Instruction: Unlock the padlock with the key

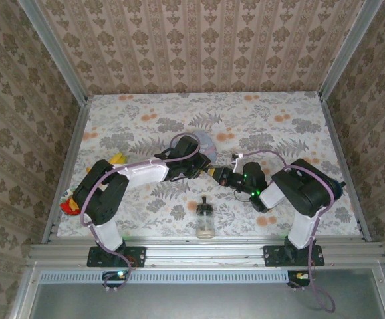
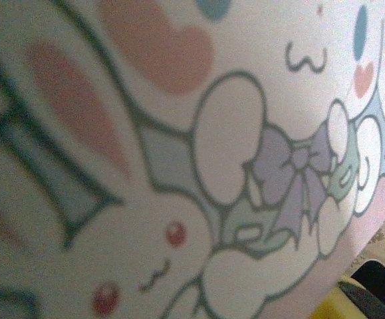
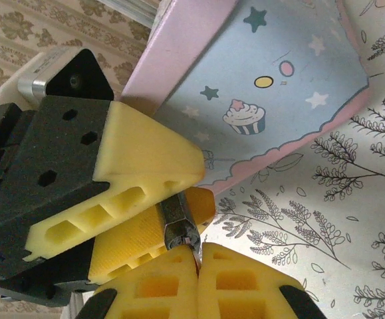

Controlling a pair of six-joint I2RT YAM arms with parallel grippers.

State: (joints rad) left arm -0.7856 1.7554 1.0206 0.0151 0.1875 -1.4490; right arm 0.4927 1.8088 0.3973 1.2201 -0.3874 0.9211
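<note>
The padlock (image 3: 179, 222), a small dark metal body, sits clamped between the yellow fingers of my left gripper (image 3: 193, 193), which is shut on it. From below, my right gripper (image 3: 197, 266) is shut on the key (image 3: 195, 254), whose thin blade meets the padlock's lower end. From above, the left gripper (image 1: 204, 170) and right gripper (image 1: 220, 175) meet tip to tip at mid-table. Just behind them lies the pale blue tin (image 1: 204, 141). Its cartoon lid (image 2: 179, 133) is very close in the left wrist view, with one yellow finger (image 2: 332, 309) at the bottom right.
A small glass bottle with a black cap (image 1: 205, 219) stands near the front edge between the arm bases. Yellow and red objects (image 1: 69, 203) lie at the left edge, another yellow one (image 1: 116, 158) behind the left arm. Metal rails (image 1: 66, 166) border the floral table.
</note>
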